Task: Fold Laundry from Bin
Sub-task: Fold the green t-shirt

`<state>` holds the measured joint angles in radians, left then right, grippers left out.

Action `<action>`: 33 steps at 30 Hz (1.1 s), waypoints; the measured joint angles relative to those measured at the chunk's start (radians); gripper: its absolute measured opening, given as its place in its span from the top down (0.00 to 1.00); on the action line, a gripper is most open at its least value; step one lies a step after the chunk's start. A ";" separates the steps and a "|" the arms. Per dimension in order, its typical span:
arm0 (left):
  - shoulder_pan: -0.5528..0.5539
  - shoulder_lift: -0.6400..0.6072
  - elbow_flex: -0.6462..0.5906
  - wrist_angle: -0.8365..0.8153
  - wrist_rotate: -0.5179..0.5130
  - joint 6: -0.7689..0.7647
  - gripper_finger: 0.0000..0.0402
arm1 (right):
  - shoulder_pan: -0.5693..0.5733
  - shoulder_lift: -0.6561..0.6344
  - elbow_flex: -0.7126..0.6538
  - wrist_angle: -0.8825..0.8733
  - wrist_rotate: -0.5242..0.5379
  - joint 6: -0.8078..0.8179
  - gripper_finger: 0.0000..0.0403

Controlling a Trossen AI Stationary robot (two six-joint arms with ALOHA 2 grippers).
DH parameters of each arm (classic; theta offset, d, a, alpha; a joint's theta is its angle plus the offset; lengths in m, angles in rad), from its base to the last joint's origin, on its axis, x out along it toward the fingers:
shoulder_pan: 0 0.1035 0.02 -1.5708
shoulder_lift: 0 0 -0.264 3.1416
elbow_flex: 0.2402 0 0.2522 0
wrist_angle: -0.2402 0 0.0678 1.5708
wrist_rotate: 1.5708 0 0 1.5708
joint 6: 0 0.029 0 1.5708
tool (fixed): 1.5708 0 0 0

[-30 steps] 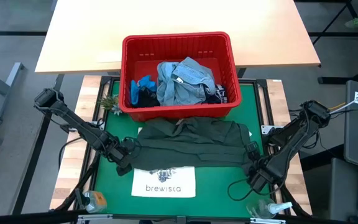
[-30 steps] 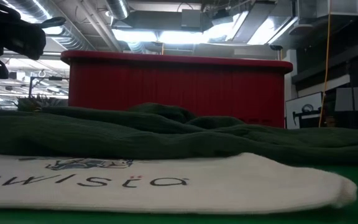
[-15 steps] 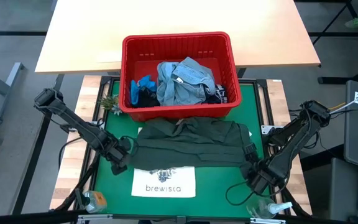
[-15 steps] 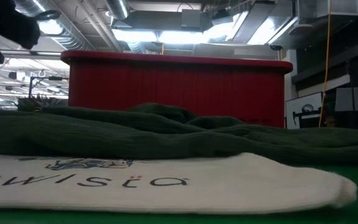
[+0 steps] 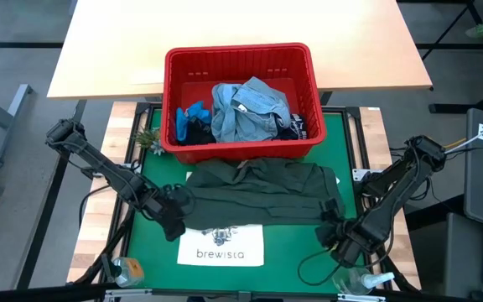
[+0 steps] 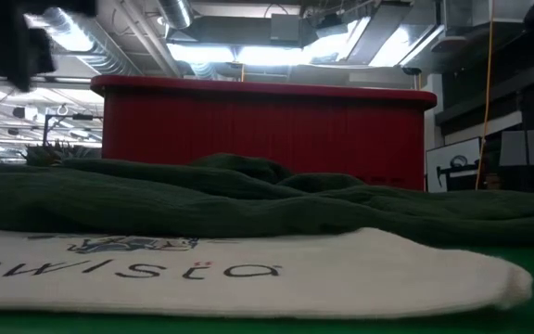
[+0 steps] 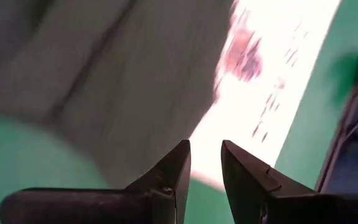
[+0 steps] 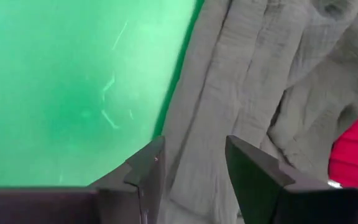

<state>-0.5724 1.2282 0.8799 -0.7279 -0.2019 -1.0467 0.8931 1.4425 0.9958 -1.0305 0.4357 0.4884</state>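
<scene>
Resetting both grippers at the near corners of the dark green garment.

Since a second ago I've narrowed the left gripper to a slim gap, holding nothing, and slid the right gripper, moderately open and empty, toward me along the hem. The garment lies just ahead of both, between the red bin and the tote bag; the fold is unstarted.

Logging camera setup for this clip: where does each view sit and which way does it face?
High: overhead, straight down; both arms, red bin.
Low: table height, across the tote bag to the bin; blurred arm part at upper left.
Left wrist: over dark green garment; left claw.
Right wrist: over the garment's edge; right claw.
All share the garment.
</scene>
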 joint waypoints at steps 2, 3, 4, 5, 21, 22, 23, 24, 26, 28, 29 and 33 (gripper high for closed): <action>0.000 0.003 0.000 0.065 -0.046 0.041 0.79 | -0.021 0.005 0.000 0.020 -0.001 0.000 0.58; 0.000 0.008 0.000 0.098 -0.064 0.065 0.79 | -0.033 0.012 0.000 0.033 0.000 -0.001 0.58; 0.000 0.015 0.000 0.128 -0.079 0.091 0.79 | -0.047 0.021 0.000 0.045 0.000 -0.011 0.58; 0.000 0.024 0.000 0.155 -0.088 0.115 0.79 | -0.062 0.032 0.000 0.060 -0.002 -0.027 0.58; 0.000 0.204 0.000 0.303 -0.127 0.255 0.79 | -0.256 0.187 0.000 0.122 -0.152 -0.151 0.58; 0.000 0.215 0.000 0.303 -0.128 0.259 0.79 | -0.261 0.195 0.000 0.123 -0.153 -0.156 0.58; 0.000 0.225 0.000 0.304 -0.127 0.271 0.79 | -0.262 0.206 0.000 0.123 -0.153 -0.157 0.58; 0.000 0.237 0.000 0.305 -0.127 0.285 0.79 | -0.262 0.216 0.000 0.124 -0.159 -0.158 0.58; -0.005 0.259 0.000 0.304 -0.126 0.314 0.79 | -0.261 0.235 0.000 0.124 -0.161 -0.171 0.58; -0.006 0.281 0.000 0.305 -0.127 0.324 0.79 | -0.259 0.253 0.000 0.124 -0.177 -0.180 0.58; -0.006 0.292 0.000 0.305 -0.127 0.324 0.79 | -0.259 0.263 0.000 0.125 -0.184 -0.180 0.58; -0.004 0.336 0.000 0.305 -0.127 0.324 0.73 | -0.259 0.298 0.000 0.124 -0.185 -0.180 0.58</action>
<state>-0.5766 1.5639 0.8799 -0.4232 -0.3286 -0.7227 0.6338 1.7407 0.9955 -0.9062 0.2504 0.3080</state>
